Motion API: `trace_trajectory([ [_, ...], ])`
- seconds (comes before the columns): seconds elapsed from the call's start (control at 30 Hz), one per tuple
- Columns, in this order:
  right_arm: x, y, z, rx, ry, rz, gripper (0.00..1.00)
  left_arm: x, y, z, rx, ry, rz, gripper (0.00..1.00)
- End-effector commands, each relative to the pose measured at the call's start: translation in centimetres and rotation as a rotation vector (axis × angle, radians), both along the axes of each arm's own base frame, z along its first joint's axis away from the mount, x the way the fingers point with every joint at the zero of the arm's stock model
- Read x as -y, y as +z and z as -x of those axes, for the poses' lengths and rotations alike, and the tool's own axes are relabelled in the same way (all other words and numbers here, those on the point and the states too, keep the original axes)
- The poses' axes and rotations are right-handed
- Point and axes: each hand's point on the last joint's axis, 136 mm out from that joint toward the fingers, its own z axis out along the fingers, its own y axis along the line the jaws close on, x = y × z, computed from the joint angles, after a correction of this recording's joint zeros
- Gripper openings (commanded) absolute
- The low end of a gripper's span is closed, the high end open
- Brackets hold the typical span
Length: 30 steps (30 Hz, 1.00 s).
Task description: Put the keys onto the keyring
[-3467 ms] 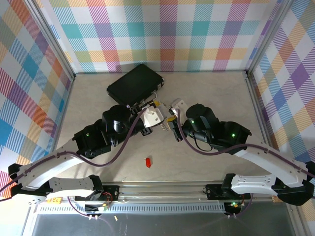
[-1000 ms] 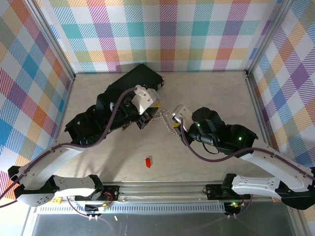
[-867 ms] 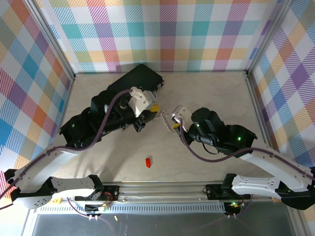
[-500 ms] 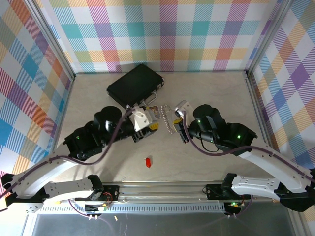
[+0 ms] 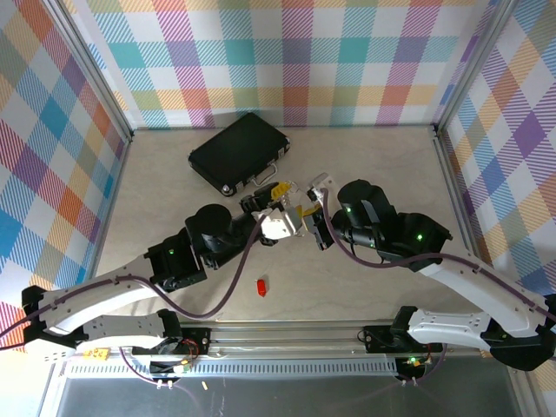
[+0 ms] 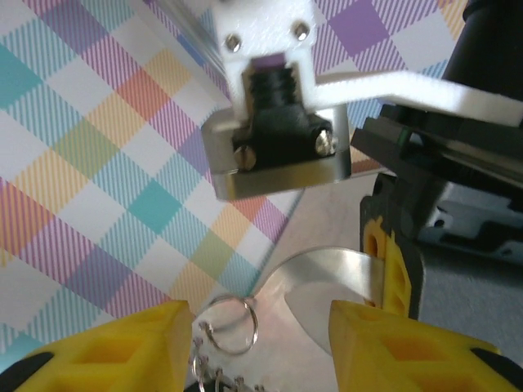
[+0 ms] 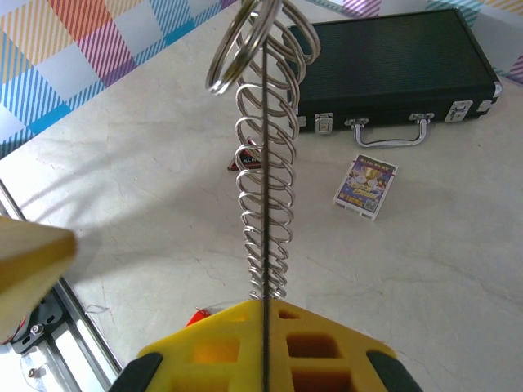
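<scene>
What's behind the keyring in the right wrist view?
Black case, small card pack, and a dark red flat piece partly covered by the keyring, so its shape is unclear.

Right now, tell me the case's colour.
Black case, clearest in the right wrist view.

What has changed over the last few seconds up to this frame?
The left gripper, which had swung out toward the black case, has come back in and now sits open right beside the right gripper. The right gripper has stayed shut on the keyring, shifting only slightly. The red key and the black case have not moved.
</scene>
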Motion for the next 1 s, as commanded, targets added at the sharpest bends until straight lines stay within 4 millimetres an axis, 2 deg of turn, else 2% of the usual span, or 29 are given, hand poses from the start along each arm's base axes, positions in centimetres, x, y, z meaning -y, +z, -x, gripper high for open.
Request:
trace_trajectory([
  [0.0,-0.4,2.0,0.1,0.006,0.004,-0.058,0.0,0.1,1.7,-0.5,0.08,0.04,0.036,0.46],
  [0.23,-0.2,2.6,0.2,0.017,0.008,-0.069,0.0,0.4,1.3,-1.1,0.097,0.068,0.017,0.45],
  [0.4,-0.1,2.7,0.3,0.018,0.008,-0.071,0.0,0.1,1.2,-1.3,0.099,0.091,0.017,0.38],
  [0.77,-0.1,3.1,0.2,0.029,0.011,-0.074,0.0,-1.0,-0.4,-1.7,0.058,0.117,-0.009,0.41],
  [0.97,-0.1,3.1,0.3,0.027,0.013,-0.073,0.0,-1.4,0.4,-2.2,0.047,0.127,0.027,0.38],
])
